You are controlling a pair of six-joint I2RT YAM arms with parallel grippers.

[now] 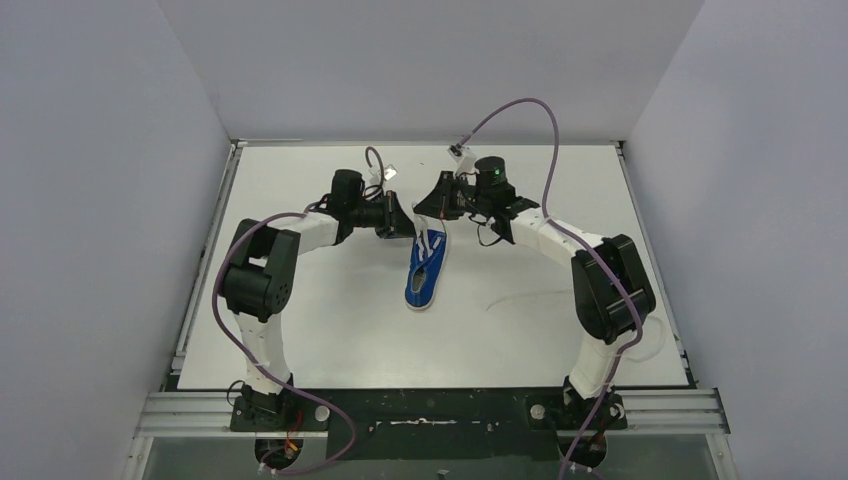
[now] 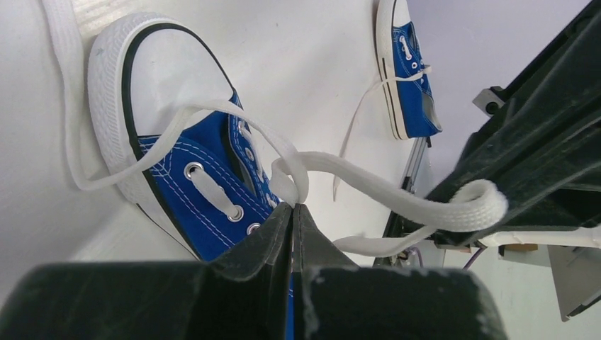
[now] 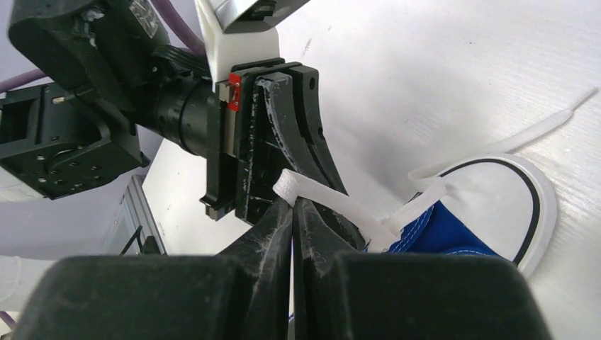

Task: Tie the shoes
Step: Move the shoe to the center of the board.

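- Shoe (image 1: 424,272), blue with a white sole, lies on the white table (image 1: 560,330) in the top view. It sits between the two arms, its laced front pointing away from their bases. The left gripper (image 1: 403,226) and right gripper (image 1: 432,207) meet close together just over that front end. Their jaws are too small here to judge.
- Left wrist view: the left gripper (image 2: 294,210) has its jaws pressed together on a white lace (image 2: 354,172) coming off the shoe's (image 2: 205,184) eyelets. The lace runs on rightward to a folded end against the black right gripper. A second shoe (image 2: 407,78) lies farther off near the table's edge, with a loose lace.
- Right wrist view: the right gripper (image 3: 293,202) has its jaws clamped on the lace (image 3: 333,203), a short end poking above the tips. The left gripper (image 3: 283,120) is just behind it. The shoe (image 3: 453,237) sits at the lower right, white toe on the table.
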